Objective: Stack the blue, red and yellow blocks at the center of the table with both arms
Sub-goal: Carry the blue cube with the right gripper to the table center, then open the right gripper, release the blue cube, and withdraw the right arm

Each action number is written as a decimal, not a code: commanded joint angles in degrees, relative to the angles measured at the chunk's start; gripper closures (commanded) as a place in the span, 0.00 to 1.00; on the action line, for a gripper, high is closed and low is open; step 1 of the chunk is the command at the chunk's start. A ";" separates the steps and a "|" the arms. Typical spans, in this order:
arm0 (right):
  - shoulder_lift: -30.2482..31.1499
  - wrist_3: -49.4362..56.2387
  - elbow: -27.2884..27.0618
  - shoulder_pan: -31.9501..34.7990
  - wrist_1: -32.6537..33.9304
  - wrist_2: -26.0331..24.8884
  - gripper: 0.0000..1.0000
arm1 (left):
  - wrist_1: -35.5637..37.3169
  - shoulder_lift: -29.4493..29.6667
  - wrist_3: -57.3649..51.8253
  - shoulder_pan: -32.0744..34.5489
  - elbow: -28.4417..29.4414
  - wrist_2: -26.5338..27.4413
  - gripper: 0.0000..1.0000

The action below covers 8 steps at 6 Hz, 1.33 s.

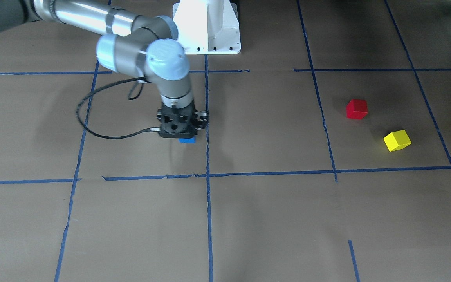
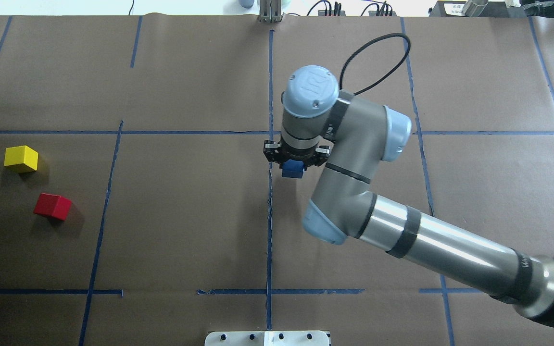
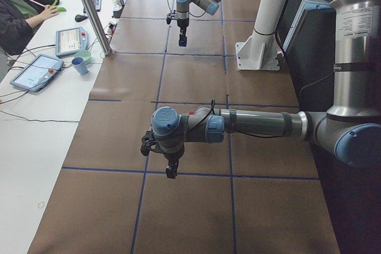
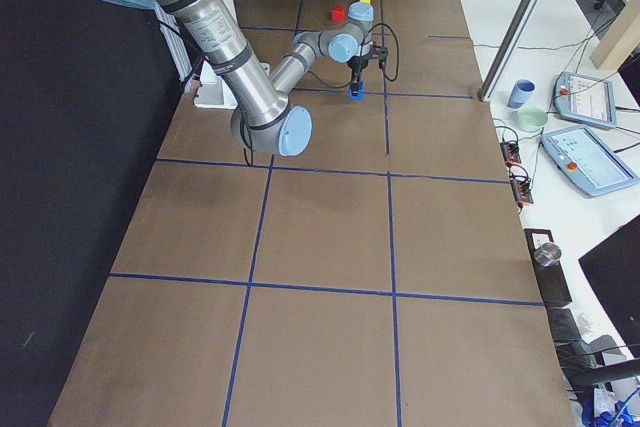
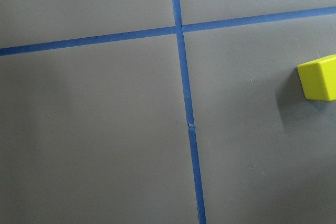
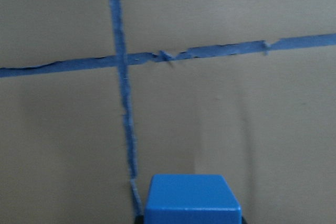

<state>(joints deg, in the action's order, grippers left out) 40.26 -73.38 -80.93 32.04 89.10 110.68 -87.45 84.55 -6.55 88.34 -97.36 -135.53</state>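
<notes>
My right gripper (image 2: 294, 166) is shut on the blue block (image 2: 291, 170) and holds it low over the table beside the centre tape line; the block also shows in the front view (image 1: 188, 140) and the right wrist view (image 6: 191, 199). I cannot tell whether it touches the table. The red block (image 2: 52, 206) and the yellow block (image 2: 21, 158) lie close together, far off on the table's left side. My left gripper (image 3: 171, 173) shows only in the exterior left view, hanging above the table; I cannot tell if it is open or shut. Its wrist view shows the yellow block (image 5: 318, 78) at the right edge.
Blue tape lines (image 2: 270, 216) split the brown table into squares. The white robot base (image 1: 210, 27) stands at the table's robot side. A desk with tablets (image 3: 41, 69), a cup (image 3: 80, 65), a metal pole (image 3: 92, 10) and a seated person (image 3: 15, 10) lies beyond the far edge.
</notes>
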 commanded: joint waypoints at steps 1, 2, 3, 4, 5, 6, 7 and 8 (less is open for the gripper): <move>-4.84 -2.38 5.26 -2.15 0.11 -1.42 0.95 | 0.00 0.00 -0.04 -0.01 0.06 0.00 0.00; -4.32 -1.94 5.52 -2.24 0.11 -1.69 0.81 | 0.00 0.00 -0.04 -0.01 0.06 0.00 0.00; -4.23 -1.77 6.22 -2.59 0.11 -2.04 0.55 | 0.00 0.00 0.05 -0.01 0.06 0.00 0.00; -4.23 -1.85 6.57 -2.86 0.02 -2.39 0.02 | 0.00 0.00 0.05 -0.01 0.06 0.00 0.00; -4.14 -1.68 6.58 -2.86 -1.28 -2.40 0.01 | 0.00 0.00 0.05 -0.01 0.06 0.00 0.00; -4.31 -1.68 6.58 -2.77 -3.04 -2.40 0.01 | 0.00 0.00 -0.04 -0.01 0.06 0.09 0.00; -4.40 -1.50 5.18 -1.03 -3.31 -1.70 0.01 | -0.08 0.00 -0.04 -0.01 -0.11 0.00 0.00; -4.31 -0.02 4.21 3.16 -3.14 1.35 0.01 | -0.09 0.44 -0.04 -0.09 -0.11 0.09 0.00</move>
<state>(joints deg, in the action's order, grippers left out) 35.93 -74.44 -75.76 31.99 86.04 109.83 -87.52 84.71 -6.59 88.29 -97.42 -135.49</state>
